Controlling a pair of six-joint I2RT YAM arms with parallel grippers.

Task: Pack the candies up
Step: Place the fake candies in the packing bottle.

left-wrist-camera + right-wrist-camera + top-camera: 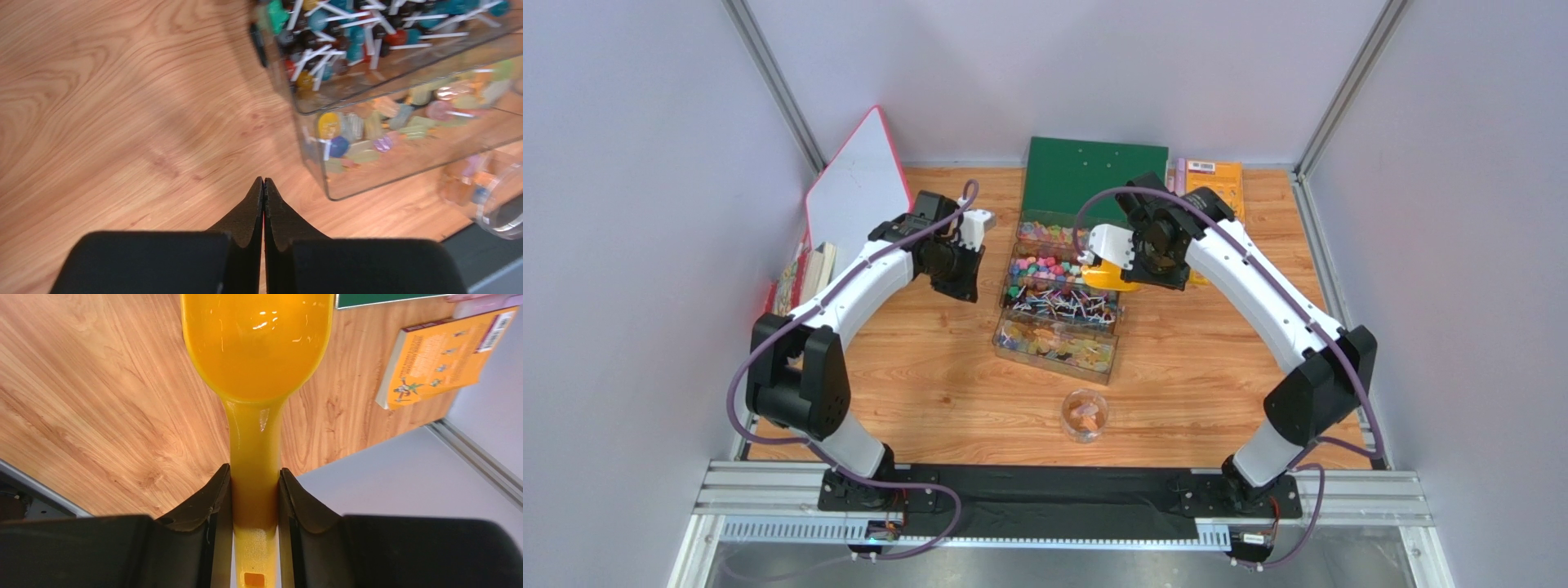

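The candies [1043, 263], tiny pink, yellow, green and blue sweets, fill an upper compartment of a clear divided box [1004, 328] at the table's middle. My right gripper [1133, 263] is shut on the handle of a yellow scoop [1108, 275], which hangs over the box's right edge. In the right wrist view the scoop [258, 349] looks empty, with its handle clamped in my right gripper [256, 478]. My left gripper [960, 282] is shut and empty, left of the box, and shows over bare wood in its own view [263, 181]. A small clear cup [1086, 414] stands in front of the box.
The box also holds lollipops [362, 30] and wrapped sweets [380, 119]; the cup [491, 196] is at its corner. A green board [1096, 175] and an orange book [1212, 184] lie behind. A whiteboard [857, 184] and stacked books [799, 276] stand at left.
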